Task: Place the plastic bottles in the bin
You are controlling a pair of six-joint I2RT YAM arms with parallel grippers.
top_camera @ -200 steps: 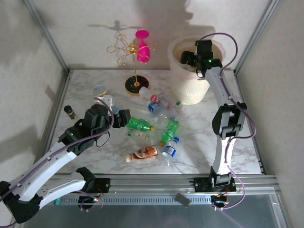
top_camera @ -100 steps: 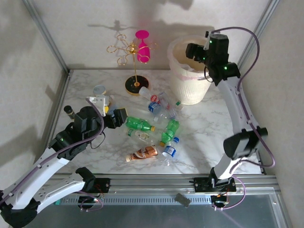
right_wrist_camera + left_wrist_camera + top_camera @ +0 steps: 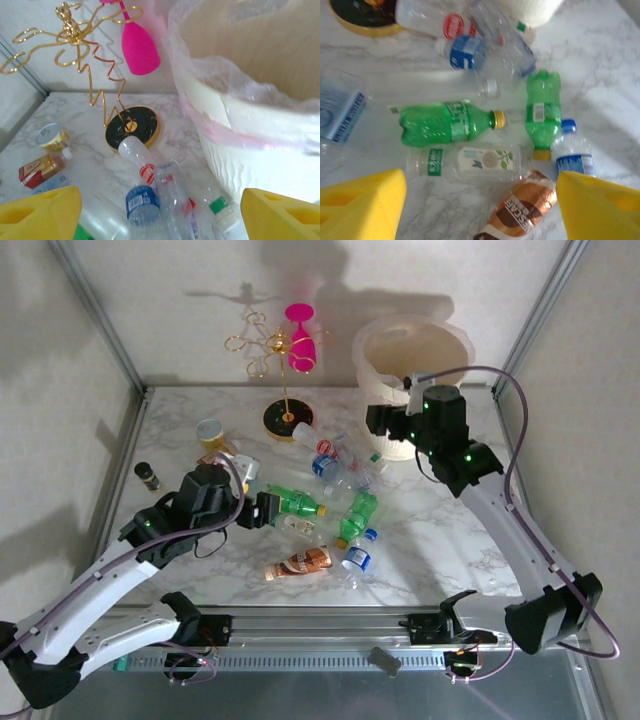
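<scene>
1. Hovering well above the marble table (image 3: 450, 540), the left gripper (image 3: 262, 510) has its yellow fingers (image 3: 362, 202) spread wide with nothing between them. It is released and empty.
2. Just ahead of those fingers the green bottle (image 3: 447, 123) lies flat on its side, apart from the gripper. Its long axis runs side to side, parallel to the line from one finger to the other, with the yellow cap toward the right-hand finger. The clear white-labelled bottle (image 3: 465, 161) lies the same way, nearer the fingers.
3. As I judge it, jaws closing along that line would meet base and cap rather than the body. The coming grasp probably calls for a turn of the wrist so the fingers straddle the bottle across its width.
4. Off toward the right-hand finger, the second green bottle (image 3: 543, 111) points away from the hand, cap nearest. The blue-capped bottle (image 3: 572, 155) lies beside it, and the copper-brown bottle (image 3: 522, 212) lies close by that finger. The left arm is the nearer one for all of these.
5. The right gripper (image 3: 383, 420) is also released, its own fingers (image 3: 40, 215) wide apart and holding nothing. Ahead of it lie the red-marked clear bottle (image 3: 135, 150) and the blue-labelled bottle (image 3: 141, 204), both running roughly away from the hand. The gold wire stand (image 3: 287, 418) and pink glass (image 3: 140, 50) lie beyond them.
6. Immediately to that hand's right rises the bin (image 3: 270, 160), upright and lined with a thin bag. I cannot tell what it holds. Every bottle I can see lies on the table outside it, and the right arm is much the closer to it.
</scene>
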